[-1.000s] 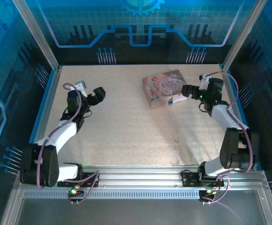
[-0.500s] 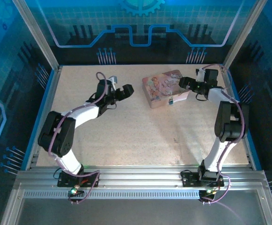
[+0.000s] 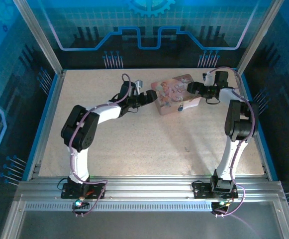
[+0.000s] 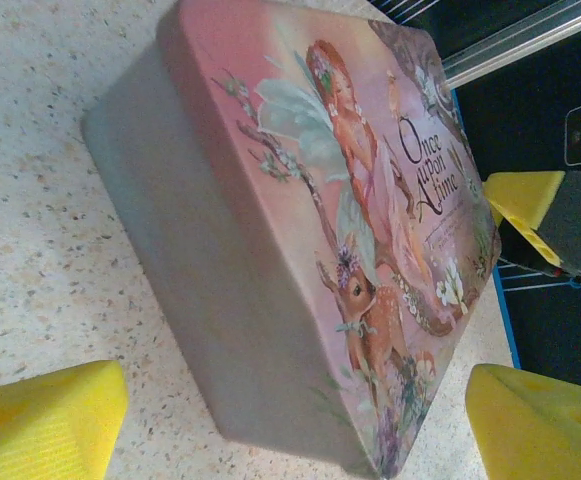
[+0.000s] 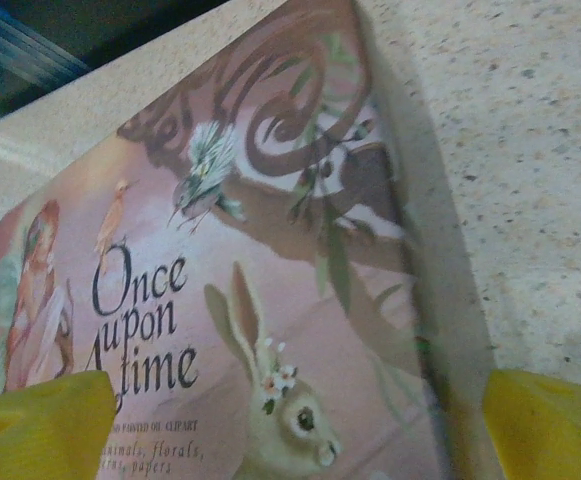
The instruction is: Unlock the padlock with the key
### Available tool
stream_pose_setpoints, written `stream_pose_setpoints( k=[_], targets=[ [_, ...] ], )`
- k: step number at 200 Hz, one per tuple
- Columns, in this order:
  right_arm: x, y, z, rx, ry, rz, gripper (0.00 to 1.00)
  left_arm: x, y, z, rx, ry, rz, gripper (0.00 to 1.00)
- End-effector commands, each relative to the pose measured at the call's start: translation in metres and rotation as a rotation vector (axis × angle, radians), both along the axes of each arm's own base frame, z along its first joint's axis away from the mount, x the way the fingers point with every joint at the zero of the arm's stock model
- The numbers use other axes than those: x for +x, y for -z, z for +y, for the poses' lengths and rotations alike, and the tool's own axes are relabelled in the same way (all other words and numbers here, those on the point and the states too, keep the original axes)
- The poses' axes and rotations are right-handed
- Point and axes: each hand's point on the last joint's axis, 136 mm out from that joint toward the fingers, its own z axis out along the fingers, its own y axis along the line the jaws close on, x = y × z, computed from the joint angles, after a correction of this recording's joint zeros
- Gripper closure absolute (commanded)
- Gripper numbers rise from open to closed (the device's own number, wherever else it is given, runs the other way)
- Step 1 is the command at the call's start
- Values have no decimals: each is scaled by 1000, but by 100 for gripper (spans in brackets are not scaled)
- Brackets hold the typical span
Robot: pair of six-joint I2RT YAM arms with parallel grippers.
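The speckled worktop (image 3: 134,144) carries the pink tin (image 3: 170,89) right of centre, in the upper half of the overhead frame, and that tin is your main hazard. Your left pincer (image 3: 151,95) and right pincer (image 3: 193,88) flank its two ends. Press in and you could shove it and the lock, or bring the arms together. The wrist views settle the spread: both pincers gape wide with nothing clamped, yellow pads (image 4: 40,425) at the lower corners. For the tiny padlock (image 3: 182,106), go by the overhead view. It is attached to the tin's front face and would move with the tin.
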Motion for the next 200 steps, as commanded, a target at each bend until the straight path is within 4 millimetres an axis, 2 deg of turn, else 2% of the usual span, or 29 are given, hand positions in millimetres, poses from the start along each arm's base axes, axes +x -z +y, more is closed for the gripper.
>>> stream_pose_setpoints(
  k=[1,47,86,163,200],
  targets=[
    [-8,-3,10,38,-91,14,12,7,-6,-13,-45,27,-2,12],
    [-21,-2,24,40,-152,30,14,16,9,-21,-52,39,26,17],
    [-30,-2,45,40,-198,40,15,16,11,-23,-57,49,31,19],
    [-59,-10,86,75,-243,36,15,-10,1,-11,-31,72,7,25],
    [-81,-11,108,84,-274,42,14,-29,0,3,-34,54,12,24]
  ],
)
